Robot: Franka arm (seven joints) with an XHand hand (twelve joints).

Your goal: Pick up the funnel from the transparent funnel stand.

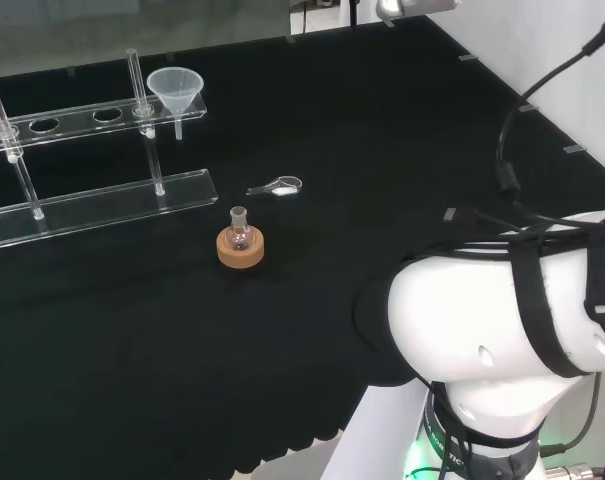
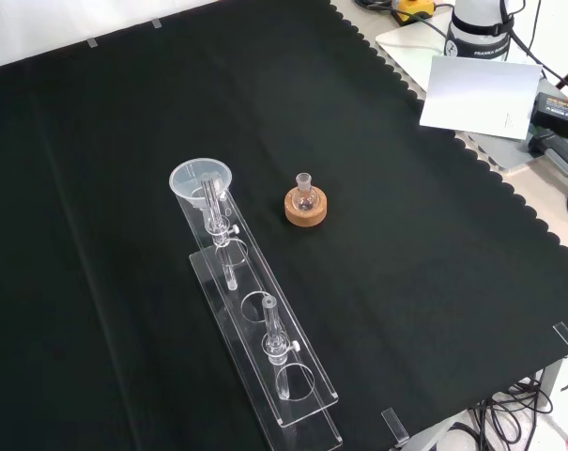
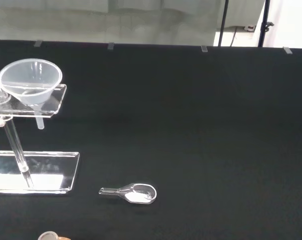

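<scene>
Funnel [image 1: 175, 90] sits in transparent funnel stand [image 1: 102, 195]; flask on cork ring [image 1: 241, 249] nearby.

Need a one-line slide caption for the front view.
Funnel seated in the end hole of the clear stand; small flask on a cork ring beside it, on black cloth.

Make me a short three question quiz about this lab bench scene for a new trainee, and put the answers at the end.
1. True or false: the funnel sits in the end hole of the clear stand.
2. What does the small flask rest on?
A) cork ring
B) red ribbed ring
C) bare cloth
3. In the head view, what lies on the cloth between the funnel and the flask?

Key:
1. True.
2. A, the cork ring.
3. A small clear scoop.
</scene>
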